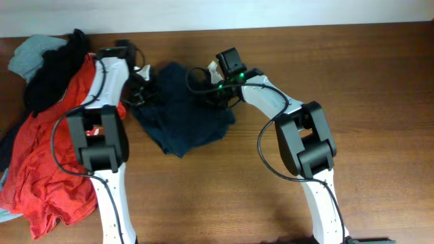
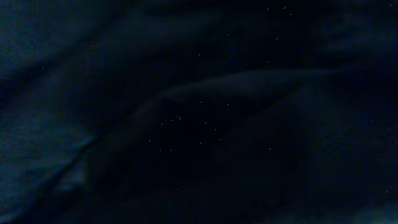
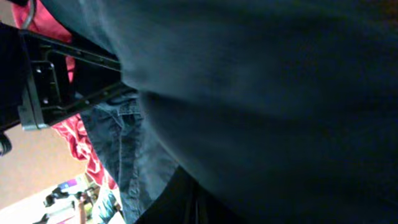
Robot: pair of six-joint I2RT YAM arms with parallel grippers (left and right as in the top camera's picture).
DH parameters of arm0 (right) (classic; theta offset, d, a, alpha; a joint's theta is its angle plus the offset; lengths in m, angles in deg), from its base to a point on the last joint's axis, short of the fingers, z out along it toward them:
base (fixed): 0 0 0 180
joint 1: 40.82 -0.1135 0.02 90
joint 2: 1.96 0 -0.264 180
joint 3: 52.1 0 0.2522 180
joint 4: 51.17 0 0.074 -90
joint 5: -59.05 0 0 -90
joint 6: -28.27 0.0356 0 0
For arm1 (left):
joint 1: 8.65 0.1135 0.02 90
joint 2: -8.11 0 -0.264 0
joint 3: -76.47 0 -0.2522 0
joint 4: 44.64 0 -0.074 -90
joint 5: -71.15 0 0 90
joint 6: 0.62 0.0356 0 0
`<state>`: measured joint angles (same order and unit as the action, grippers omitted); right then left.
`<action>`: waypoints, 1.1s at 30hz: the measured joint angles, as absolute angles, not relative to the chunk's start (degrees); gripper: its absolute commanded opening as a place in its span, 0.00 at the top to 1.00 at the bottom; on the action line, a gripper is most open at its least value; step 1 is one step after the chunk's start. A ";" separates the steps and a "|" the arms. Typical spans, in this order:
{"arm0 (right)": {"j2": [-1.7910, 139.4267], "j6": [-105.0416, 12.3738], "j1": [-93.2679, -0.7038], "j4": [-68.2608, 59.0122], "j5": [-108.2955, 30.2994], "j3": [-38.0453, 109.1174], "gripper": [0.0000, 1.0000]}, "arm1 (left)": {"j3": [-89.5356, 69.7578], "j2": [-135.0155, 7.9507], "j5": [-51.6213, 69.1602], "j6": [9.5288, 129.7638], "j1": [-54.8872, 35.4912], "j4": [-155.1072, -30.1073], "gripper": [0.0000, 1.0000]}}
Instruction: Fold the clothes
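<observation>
Overhead and wrist views, folding task. The wooden tabletop [image 1: 380,81] carries a loose pile at its 9 o'clock edge, led by a red shirt [image 1: 41,169] with a black garment [image 1: 54,74] on top at 12 o'clock. The clothes [image 1: 183,122], one navy garment, lie bunched and wrinkled just toward 9 o'clock of the tabletop's centre, beside the pile. The left gripper [image 1: 140,91] sits at the garment's 10 o'clock edge and the right gripper [image 1: 218,93] at its 2 o'clock edge. Both grippers have their jaws together. Whether cloth is pinched between them cannot be seen, since dark fabric fills the left wrist view and much of the right one.

Likely hazards:
- A shallow pinch may slip as the arms pull, dropping one edge and skewing the fold.
- The red shirt lies close to the left gripper and may be caught and dragged along.
- Folding the garment while it is still bunched would trap the creases.
- With the left wrist camera covered by cloth and the right one partly blocked, a lost grip may go unnoticed.
</observation>
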<state>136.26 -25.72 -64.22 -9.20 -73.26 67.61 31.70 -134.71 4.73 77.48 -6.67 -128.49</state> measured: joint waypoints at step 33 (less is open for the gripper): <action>132.59 -50.66 -41.84 -2.32 -85.00 67.57 0.45 | 31.09 -134.49 -0.34 84.85 -13.67 -110.02 1.00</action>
